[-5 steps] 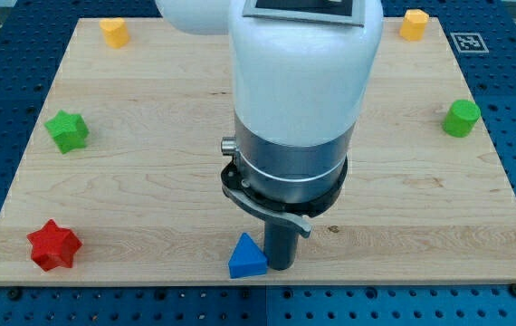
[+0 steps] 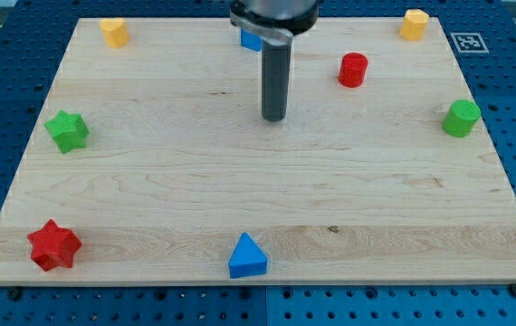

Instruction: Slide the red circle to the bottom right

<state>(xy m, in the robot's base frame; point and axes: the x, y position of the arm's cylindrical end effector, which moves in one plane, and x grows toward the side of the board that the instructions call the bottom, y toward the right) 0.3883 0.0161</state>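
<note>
The red circle block stands near the view's top, right of centre, on the wooden board. My tip rests on the board to the left of and slightly below the red circle, about a rod's length away and not touching it. The rod rises from the tip to the arm at the view's top edge. No block touches my tip.
A blue block sits partly hidden behind the rod's top. A yellow block is at top left, another yellow block at top right. A green star is left, a green block right, a red star bottom left, a blue triangle bottom centre.
The arm has pulled back toward the view's top. My tip moved from beside the blue triangle at the bottom up to the upper middle. The red circle and blue block now show.
</note>
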